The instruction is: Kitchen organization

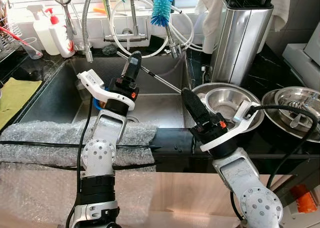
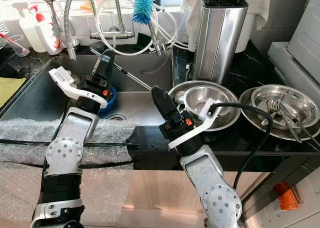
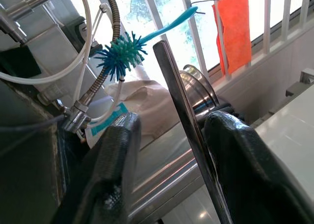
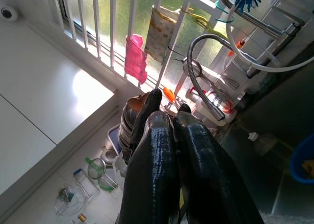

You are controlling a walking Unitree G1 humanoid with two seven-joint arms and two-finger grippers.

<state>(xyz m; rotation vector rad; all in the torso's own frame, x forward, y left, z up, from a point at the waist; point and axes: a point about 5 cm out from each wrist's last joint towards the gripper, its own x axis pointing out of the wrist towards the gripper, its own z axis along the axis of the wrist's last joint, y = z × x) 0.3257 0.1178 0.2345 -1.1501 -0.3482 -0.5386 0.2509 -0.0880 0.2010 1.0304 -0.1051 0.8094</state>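
Left eye view: the left tool (image 1: 133, 61) hangs over the dark sink (image 1: 60, 100), and a long thin steel rod (image 1: 160, 79) runs from its fingers down and to the robot's right, its far end meeting the right tool's fingertips just short of the nested steel bowls (image 1: 227, 104) on the black bench (image 1: 272, 83). The rod's long axis is a diagonal from sink towards bowls. The right tool (image 1: 189, 102) sits at the sink's right edge, at the rod's far end and so the nearer arm to that end, though the left one is the arm at the rod's upper end

Right eye view: I count one rod, two stacks of steel bowls (the second stack (image 2: 282, 105) further right with utensils in it), one tall steel knife block (image 2: 217, 35), one blue bristle brush (image 2: 143, 13) hung on the tap hoses, and two white bottles (image 2: 42, 30) behind the sink

Left wrist view: the left tool's two fingers (image 3: 117, 160) stand apart with the rod passing between them, close to one finger; whether they press it I cannot tell

Right wrist view: the right tool's fingers (image 4: 157, 150) lie together, at the rod's far end
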